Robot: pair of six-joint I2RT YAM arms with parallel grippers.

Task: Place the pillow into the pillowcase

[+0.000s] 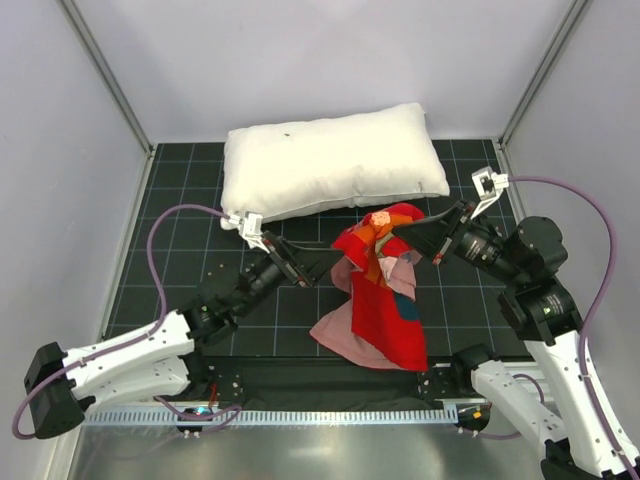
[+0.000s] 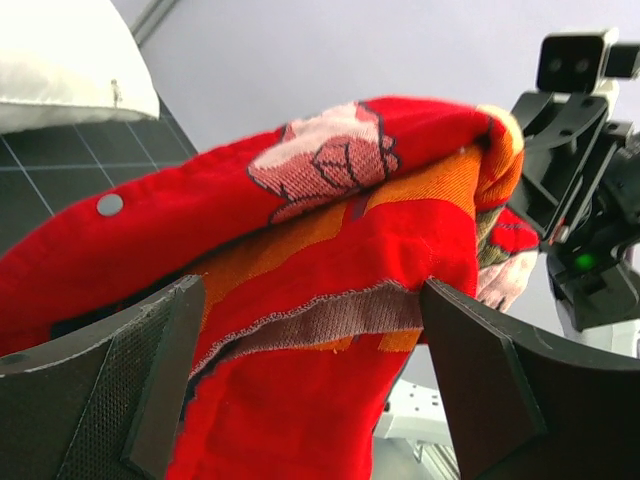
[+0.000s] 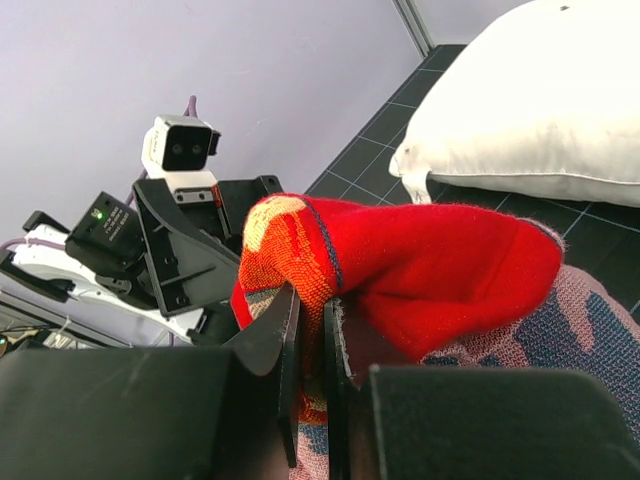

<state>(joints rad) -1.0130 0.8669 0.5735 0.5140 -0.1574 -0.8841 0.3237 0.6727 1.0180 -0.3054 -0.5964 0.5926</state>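
The white pillow (image 1: 330, 160) lies across the back of the mat; it also shows in the left wrist view (image 2: 60, 60) and the right wrist view (image 3: 540, 110). The red pillowcase (image 1: 380, 290) hangs bunched in front of it, its lower part draped on the mat with the pale pink reverse showing. My right gripper (image 1: 398, 232) is shut on the pillowcase's upper fold (image 3: 330, 260) and holds it up. My left gripper (image 1: 328, 264) is open, its fingers (image 2: 150, 370) wide apart with the pillowcase (image 2: 320, 330) and a frayed hem between them.
A black gridded mat (image 1: 190, 230) covers the table, with grey walls and metal frame posts (image 1: 110, 80) around it. The right arm's wrist camera (image 2: 585, 60) is close to the left gripper. The left arm's camera (image 3: 180, 150) faces the right gripper.
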